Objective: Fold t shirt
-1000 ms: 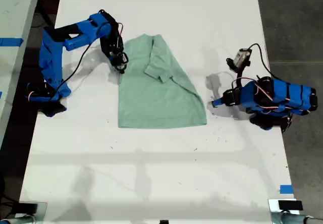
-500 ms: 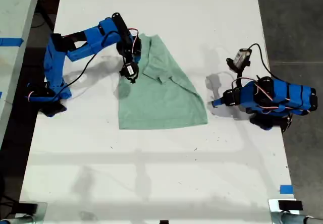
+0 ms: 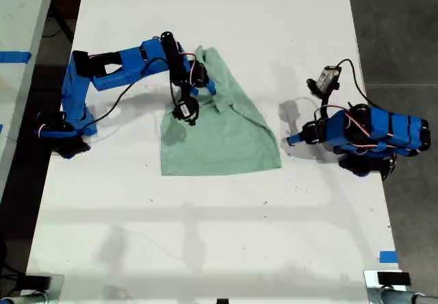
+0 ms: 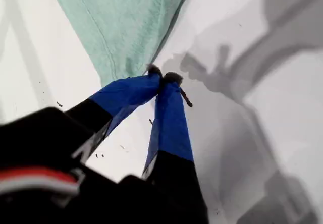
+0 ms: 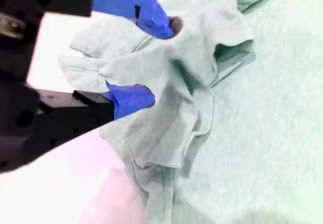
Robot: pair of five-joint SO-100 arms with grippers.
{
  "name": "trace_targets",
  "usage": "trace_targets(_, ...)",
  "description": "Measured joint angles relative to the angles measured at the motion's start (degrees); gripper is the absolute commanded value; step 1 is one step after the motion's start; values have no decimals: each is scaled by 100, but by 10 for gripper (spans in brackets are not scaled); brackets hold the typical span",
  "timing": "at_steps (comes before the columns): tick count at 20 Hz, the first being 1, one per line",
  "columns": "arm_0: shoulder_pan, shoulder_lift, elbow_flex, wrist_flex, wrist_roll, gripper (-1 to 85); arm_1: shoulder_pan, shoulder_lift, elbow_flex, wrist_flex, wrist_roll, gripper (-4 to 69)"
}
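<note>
The mint-green t shirt (image 3: 219,140) lies on the white table (image 3: 205,235), both sleeves folded in over its body. My second gripper (image 3: 204,83) reaches over the shirt's upper part from the exterior view's left. In the second wrist view my second gripper (image 5: 161,61) is open, its blue fingers apart with a bunched fold of the t shirt (image 5: 252,133) between them. My first gripper (image 3: 291,140) rests low on the table at the exterior view's right, just off the shirt's hem corner. In the first wrist view my first gripper (image 4: 162,76) is shut on nothing, beside the t shirt (image 4: 126,22) edge.
The second arm's base (image 3: 65,129) sits at the table edge on the exterior view's left, and the first arm's body (image 3: 373,136) lies at the right edge. Blue tape (image 3: 388,257) marks the near right corner in the exterior view. Dark floor borders the table on both sides.
My second gripper has swung from the shirt's edge at the exterior view's left to over its upper middle. The first arm has not moved.
</note>
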Motion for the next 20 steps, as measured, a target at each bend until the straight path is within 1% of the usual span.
trace_targets(2,-18,114,9,44,0,189,0,0,0,0,0,15)
trace_targets(3,-44,316,9,105,18,166,0,0,0,0,0,15)
trace_targets(4,-79,606,9,220,26,102,0,0,0,0,-18,15)
trace_targets(5,-114,932,9,360,53,-2,0,0,0,0,-26,15)
trace_targets(7,-132,1828,264,650,62,-3,0,0,0,0,-26,15)
trace_targets(8,0,2408,668,668,9,-3,0,0,0,0,-26,15)
trace_targets(9,264,3085,1274,606,-202,-3,0,0,0,0,-26,15)
trace_targets(10,703,3876,2083,343,-483,-3,0,0,0,0,-26,15)
trace_targets(11,1222,4702,3032,-53,-826,-3,0,0,0,0,-26,15)
trace_targets(13,1969,6636,5379,-800,-1819,-3,0,0,0,0,-26,15)
trace_targets(14,2153,7690,6601,-1160,-2347,-3,0,0,0,0,-26,15)
trace_targets(15,2285,8771,7849,-1547,-2733,-3,0,0,0,0,-26,15)
trace_targets(16,2391,9747,8974,-1775,-2988,-3,0,0,0,0,-26,15)
trace_targets(18,2505,11364,10846,-1881,-3270,-3,0,0,0,0,-26,15)
trace_targets(19,2522,12208,11602,-1775,-3296,-3,-9,0,0,0,-26,15)
trace_targets(20,2549,13034,12252,-1819,-3217,-1,-9,0,0,0,-26,15)
